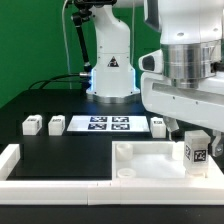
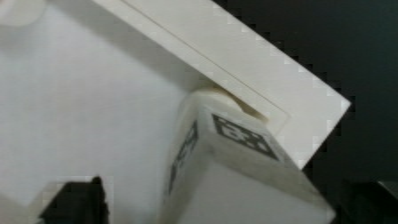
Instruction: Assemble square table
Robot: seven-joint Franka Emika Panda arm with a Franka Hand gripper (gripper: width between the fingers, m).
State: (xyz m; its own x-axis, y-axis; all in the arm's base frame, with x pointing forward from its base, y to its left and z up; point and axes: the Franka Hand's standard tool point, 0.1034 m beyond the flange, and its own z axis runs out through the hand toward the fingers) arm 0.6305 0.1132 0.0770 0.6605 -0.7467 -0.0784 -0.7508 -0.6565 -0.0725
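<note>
Three spare legs (image 1: 56,125) lie on worktop (image 1: 60,150), apart from claw (image 1: 196,136). Fourth leg (image 1: 197,151) directly under claw, on square table slab (image 1: 150,160) corner. Wrist view: fourth leg (image 2: 222,150) between claw fingers (image 2: 73,200); loose, not clamped.

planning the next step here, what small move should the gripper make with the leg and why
Probably close on the leg, then twist it to screw it in. It stands upright between the open fingers at the square table corner on the exterior view's right, and the wrist view shows its end seemingly just at the corner socket, not clearly seated.
</note>
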